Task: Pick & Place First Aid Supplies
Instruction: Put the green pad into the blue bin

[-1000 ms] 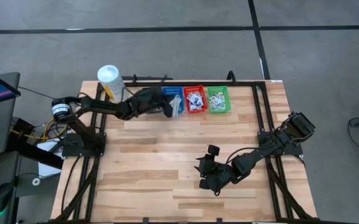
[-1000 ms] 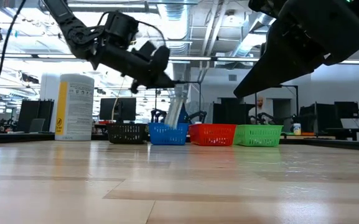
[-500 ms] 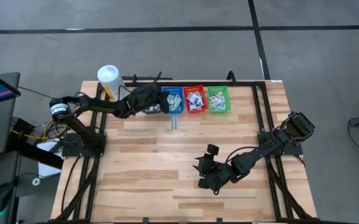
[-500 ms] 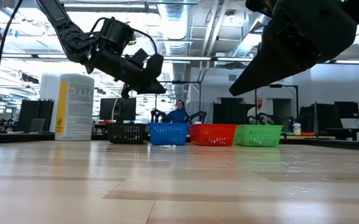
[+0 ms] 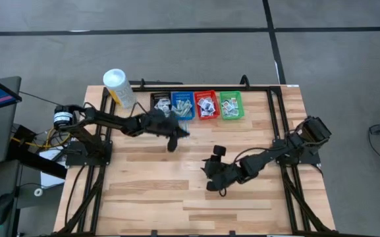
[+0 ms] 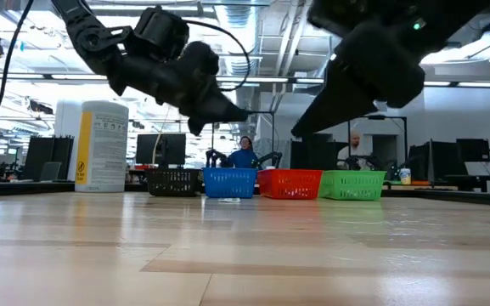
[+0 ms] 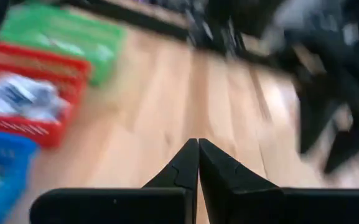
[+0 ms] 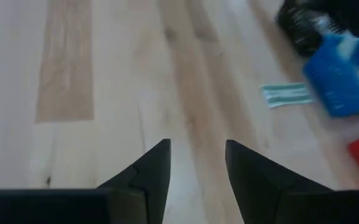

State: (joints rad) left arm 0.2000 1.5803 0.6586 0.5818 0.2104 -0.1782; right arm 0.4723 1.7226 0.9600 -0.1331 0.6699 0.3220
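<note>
First aid supplies sorted in four baskets, one strip loose on the table.

Small flat white packets (image 5: 206, 105) with dark and red print lie jumbled in the red basket (image 5: 206, 114); white packets with green print (image 5: 228, 104) in the green basket (image 5: 231, 116), just beside the red one; pale packets and strips (image 5: 184, 105) in the blue basket (image 5: 176, 97) on the red basket's other side; a few white packets (image 5: 161, 103) in the black basket (image 5: 154, 97) beyond the blue. One narrow pale-green strip (image 8: 286, 95) lies flat on the bare wood just beside the blue basket, apart from it.
</note>
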